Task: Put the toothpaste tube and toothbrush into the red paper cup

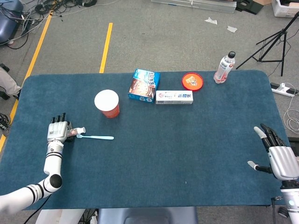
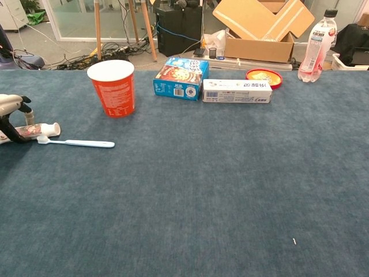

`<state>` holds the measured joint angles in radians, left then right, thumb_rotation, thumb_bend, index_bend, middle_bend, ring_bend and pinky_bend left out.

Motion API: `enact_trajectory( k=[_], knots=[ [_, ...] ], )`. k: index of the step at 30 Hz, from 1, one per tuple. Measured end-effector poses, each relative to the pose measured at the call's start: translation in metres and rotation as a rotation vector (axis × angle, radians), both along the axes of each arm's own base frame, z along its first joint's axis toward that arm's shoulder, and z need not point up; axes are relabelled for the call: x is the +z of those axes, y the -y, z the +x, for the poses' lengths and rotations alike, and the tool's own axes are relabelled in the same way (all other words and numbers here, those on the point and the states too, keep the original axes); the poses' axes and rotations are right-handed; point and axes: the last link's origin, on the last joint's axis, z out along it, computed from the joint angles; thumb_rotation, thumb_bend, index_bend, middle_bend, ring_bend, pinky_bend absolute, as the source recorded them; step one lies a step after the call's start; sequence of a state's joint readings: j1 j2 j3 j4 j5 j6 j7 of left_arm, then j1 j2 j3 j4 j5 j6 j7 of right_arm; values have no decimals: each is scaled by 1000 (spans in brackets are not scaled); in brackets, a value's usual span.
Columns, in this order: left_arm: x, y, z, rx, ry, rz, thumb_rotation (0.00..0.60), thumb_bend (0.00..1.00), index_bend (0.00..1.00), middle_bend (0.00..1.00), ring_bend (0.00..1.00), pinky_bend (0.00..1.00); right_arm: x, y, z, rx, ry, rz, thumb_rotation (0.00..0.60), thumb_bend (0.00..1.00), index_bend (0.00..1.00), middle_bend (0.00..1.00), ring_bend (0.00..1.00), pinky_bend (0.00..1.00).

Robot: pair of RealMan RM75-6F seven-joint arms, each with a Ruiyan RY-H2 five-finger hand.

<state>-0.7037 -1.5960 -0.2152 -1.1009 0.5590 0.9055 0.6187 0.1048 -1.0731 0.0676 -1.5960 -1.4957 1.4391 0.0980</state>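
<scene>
The toothpaste tube (image 2: 36,131) lies flat at the table's left edge, its white cap pointing right. In the head view the toothpaste tube (image 1: 77,132) is half hidden under my left hand (image 1: 56,133). That left hand (image 2: 12,118) hangs over the tube's tail, thumb in front and a finger behind it, with nothing lifted. A light blue toothbrush (image 2: 78,143) lies just in front of the tube, its head by the cap; it also shows as the toothbrush (image 1: 96,137). The red paper cup (image 2: 113,86) stands upright and empty behind them, seen from above as the cup (image 1: 107,102). My right hand (image 1: 279,157) is open at the near right edge.
A blue snack box (image 1: 144,85), a long white toothpaste carton (image 1: 174,97), a red lid (image 1: 192,80) and a plastic bottle (image 1: 224,67) line the far side. The blue table (image 1: 187,154) ends close to both hands.
</scene>
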Motion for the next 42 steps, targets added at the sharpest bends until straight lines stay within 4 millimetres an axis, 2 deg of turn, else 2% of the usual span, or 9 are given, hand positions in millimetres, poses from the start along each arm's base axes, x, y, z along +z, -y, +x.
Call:
enact_trajectory(
  k=[12, 22, 35, 42],
  knots=[
    [-4, 0, 2, -8, 19, 8, 600, 293, 514, 0, 0, 0, 1, 0, 0, 0, 2, -1, 600, 0, 0, 0, 0, 235],
    [1, 0, 7, -37, 39, 48, 600, 301, 565, 0, 0, 0, 2, -1, 0, 4, 6, -7, 600, 0, 0, 0, 0, 235],
    [22, 5, 17, -83, 96, 120, 600, 320, 583, 0, 0, 0, 1, -1, 1, 5, 5, -2, 600, 0, 0, 0, 0, 235],
    [37, 7, 23, -93, 197, 192, 600, 327, 597, 0, 0, 0, 1, -1, 1, 5, 6, -3, 600, 0, 0, 0, 0, 235]
  ],
)
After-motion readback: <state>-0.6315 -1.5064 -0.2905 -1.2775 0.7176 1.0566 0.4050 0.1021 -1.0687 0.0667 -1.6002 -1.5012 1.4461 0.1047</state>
